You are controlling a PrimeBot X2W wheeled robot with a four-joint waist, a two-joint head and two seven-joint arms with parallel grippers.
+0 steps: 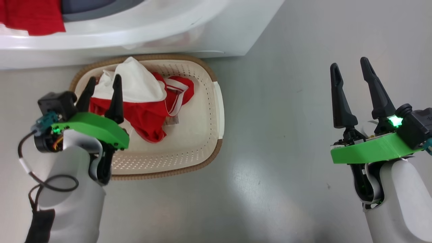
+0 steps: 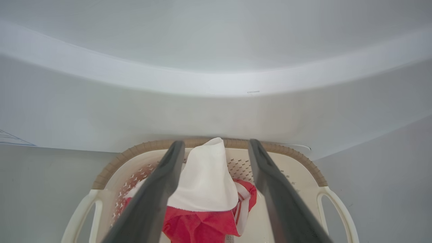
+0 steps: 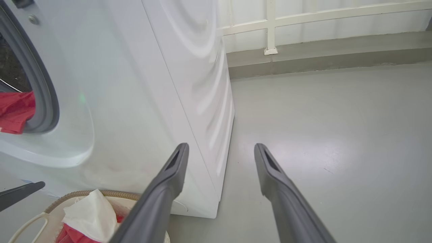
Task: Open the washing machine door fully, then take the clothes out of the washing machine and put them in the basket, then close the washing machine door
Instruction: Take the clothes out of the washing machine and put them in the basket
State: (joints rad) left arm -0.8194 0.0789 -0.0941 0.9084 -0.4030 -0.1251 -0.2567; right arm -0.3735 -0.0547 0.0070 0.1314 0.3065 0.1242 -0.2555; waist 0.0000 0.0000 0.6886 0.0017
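**Head view**
- Washing machine [image 1: 168, 30]: white, along the far edge, standing on the grey floor [image 1: 287, 141].
- Red garment [image 1: 30, 17]: lies at the far left in the machine's mouth, draped over the white front beside the grey seal [image 1: 87, 8].
- Basket [image 1: 217, 101]: on the floor just in front of the machine, left of centre.
- Clothes [image 1: 145, 114]: a red and white heap in the left half of the basket, with a white panel peaked up on top.
- Left gripper [image 1: 104, 78]: over the basket's left end, fingers spread and gripping nothing.
- Right gripper [image 1: 349, 63]: well apart to the right over bare floor, fingers spread and empty.

**Left wrist view**
- Left gripper [image 2: 216, 142]: its two dark fingers stand wide apart. The white peak of the clothes [image 2: 206, 179] shows between them, unpinched.
- Basket [image 2: 303, 162]: brown rim and both side handles below the fingers.
- Washing machine [image 2: 216, 111]: its white front just beyond.

**Right wrist view**
- Right gripper [image 3: 221, 145]: fingers parted, nothing in them, pointing at the machine's right front corner.
- Washing machine [image 3: 135, 101]: seal [image 3: 44, 98] and red garment [image 3: 15, 111] at the far left.
- Basket [image 3: 84, 194]: near left, holding the clothes [image 3: 91, 216].
- White railing [image 3: 270, 27]: on the far wall.
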